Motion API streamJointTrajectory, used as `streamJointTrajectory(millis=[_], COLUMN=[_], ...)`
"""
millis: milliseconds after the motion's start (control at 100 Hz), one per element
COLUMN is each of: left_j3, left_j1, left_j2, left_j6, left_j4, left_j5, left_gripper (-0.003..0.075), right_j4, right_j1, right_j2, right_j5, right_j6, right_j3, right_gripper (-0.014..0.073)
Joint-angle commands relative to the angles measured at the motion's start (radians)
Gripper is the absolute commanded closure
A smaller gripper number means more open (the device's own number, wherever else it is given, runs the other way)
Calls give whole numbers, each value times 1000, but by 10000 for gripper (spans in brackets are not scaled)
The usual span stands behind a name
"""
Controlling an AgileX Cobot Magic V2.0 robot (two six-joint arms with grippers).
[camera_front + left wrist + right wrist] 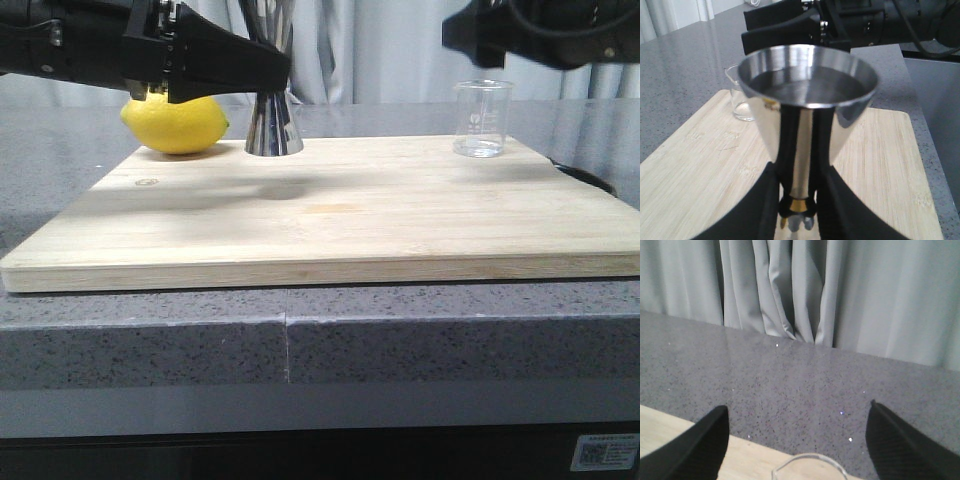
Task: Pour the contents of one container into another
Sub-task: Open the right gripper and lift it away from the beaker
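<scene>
At upper left of the front view, the left gripper (275,72) pinches the jigger (273,125) at its waist with both fingers; polished steel, stiff, likely slippery. At upper right, the right gripper (797,440) hangs spread above the beaker (483,118): light, fragile glass, best gripped mid-wall.

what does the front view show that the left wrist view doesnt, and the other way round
Only the front view shows the lemon behind the left gripper, and most of the cutting board on the grey stone counter.

Only the left wrist view looks down into the jigger's upper cup, and shows the gold band at its waist with the black fingers on either side of it.

Both show the steel jigger, the clear glass beaker standing apart on the board, and the right arm's gripper above the beaker.
</scene>
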Motion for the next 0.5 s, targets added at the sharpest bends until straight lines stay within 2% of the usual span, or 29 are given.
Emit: streamJointTrajectory(millis=[0,490], left_j3=[-28,-28], left_j1=[-9,-9], left_j2=[-41,-41], left_j6=[-5,-5], left_j4=[-69,-69], left_j5=[63,36], left_gripper=[661,661], right_j4=[1,-4], right_j1=[-1,-1], right_j2=[-86,-450], right_j5=[-63,225], right_j6=[-3,-3], right_j3=[-25,-25], right_gripper=[78,79])
